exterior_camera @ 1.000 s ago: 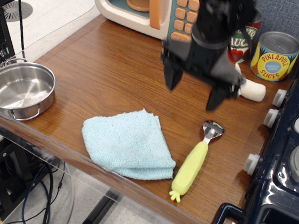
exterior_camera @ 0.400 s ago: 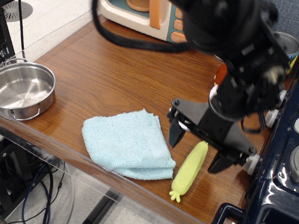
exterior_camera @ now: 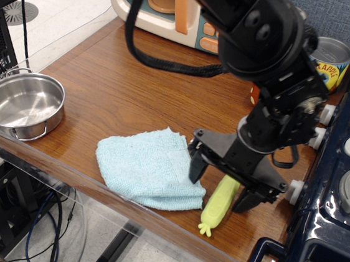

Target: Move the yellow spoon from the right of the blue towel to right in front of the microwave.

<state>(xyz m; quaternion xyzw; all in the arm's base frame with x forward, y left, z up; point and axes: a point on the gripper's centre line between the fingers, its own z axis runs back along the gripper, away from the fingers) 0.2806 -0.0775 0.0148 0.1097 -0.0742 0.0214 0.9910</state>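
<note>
Gripper (exterior_camera: 220,184) open — apparently straddling yellow spoon (exterior_camera: 217,204)

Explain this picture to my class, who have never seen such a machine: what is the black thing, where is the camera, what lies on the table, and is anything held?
The black thing is a robot arm; its two-fingered hand hangs open, one finger each side of the pale yellow plastic-handled spoon, not gripping it yet. One camera looks down from the front of the wooden table. Left of the spoon lies a folded light blue towel; further left a steel pan. At the back stand a cream and teal toy microwave and a pineapple can.
</note>
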